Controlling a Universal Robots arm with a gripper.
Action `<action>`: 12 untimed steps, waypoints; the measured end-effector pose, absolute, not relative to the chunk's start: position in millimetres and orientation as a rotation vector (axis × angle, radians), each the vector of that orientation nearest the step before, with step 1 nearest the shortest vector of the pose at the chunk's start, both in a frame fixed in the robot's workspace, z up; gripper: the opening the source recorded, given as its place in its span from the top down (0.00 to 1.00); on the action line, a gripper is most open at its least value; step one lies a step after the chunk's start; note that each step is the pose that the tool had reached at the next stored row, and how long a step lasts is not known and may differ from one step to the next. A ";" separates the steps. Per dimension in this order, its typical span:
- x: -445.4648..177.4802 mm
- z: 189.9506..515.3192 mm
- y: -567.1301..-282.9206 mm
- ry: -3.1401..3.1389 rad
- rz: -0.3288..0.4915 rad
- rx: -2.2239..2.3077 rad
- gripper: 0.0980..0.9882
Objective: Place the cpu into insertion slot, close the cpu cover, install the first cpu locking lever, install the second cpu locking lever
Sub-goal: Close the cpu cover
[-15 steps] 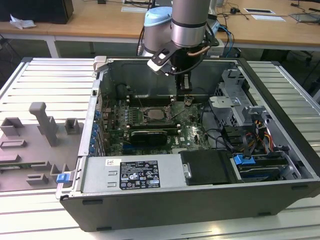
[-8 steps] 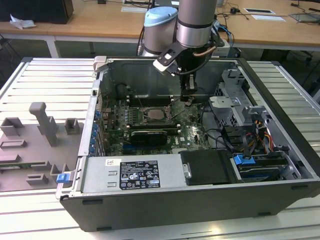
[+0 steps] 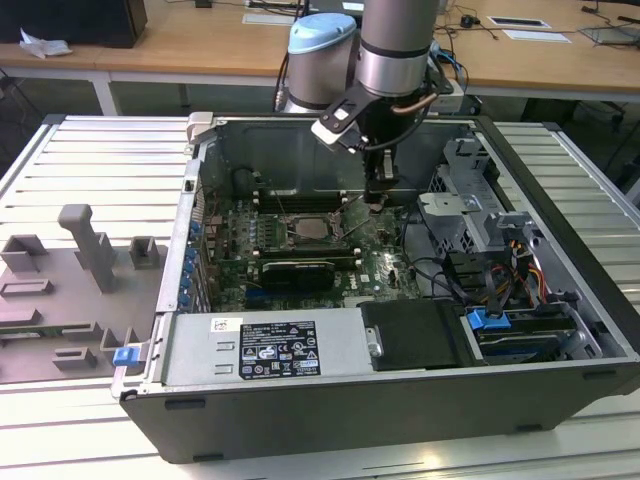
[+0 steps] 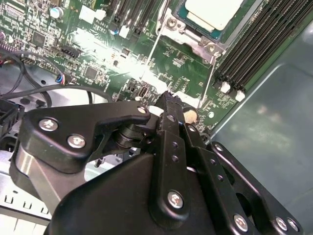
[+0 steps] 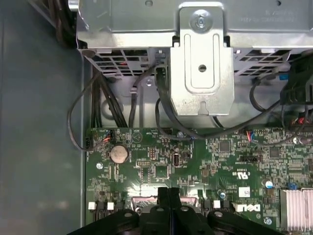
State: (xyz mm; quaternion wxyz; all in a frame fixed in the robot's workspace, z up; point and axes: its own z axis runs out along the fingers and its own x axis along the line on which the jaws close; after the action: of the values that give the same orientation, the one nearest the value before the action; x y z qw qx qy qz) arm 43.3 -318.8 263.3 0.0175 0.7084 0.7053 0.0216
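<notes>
Open dark-grey metal computer case (image 3: 400,425) lies on the slatted silver desk (image 3: 90,160), green motherboard (image 5: 195,166) facing up, and the black gripper (image 4: 168,98) hangs inside it, fingers pressed together just beside the socket. There the thin dark-grey metal cpu cover (image 4: 193,41) frames the pale silvery square cpu (image 4: 212,11), which sits in its slot.

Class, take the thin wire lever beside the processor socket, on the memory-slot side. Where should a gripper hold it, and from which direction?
Grip the lever at its free end, far from the socket, coming down from above. It is a thin straight wire seemingly low over the board, so the sides likely offer little room.
</notes>
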 end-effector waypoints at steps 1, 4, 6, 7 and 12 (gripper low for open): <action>45.2 263.1 -318.8 2.193 0.067 2.199 0.99; 48.1 262.6 -318.8 2.195 0.067 2.198 0.99; 50.1 262.3 -318.8 2.195 0.067 2.198 0.99; 52.3 261.8 -318.7 2.195 0.066 2.198 0.99; 57.2 256.4 -318.7 2.197 0.065 2.197 0.99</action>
State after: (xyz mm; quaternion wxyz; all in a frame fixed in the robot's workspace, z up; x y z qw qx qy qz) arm 57.2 -318.7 256.4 0.0168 0.7069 0.7068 0.0210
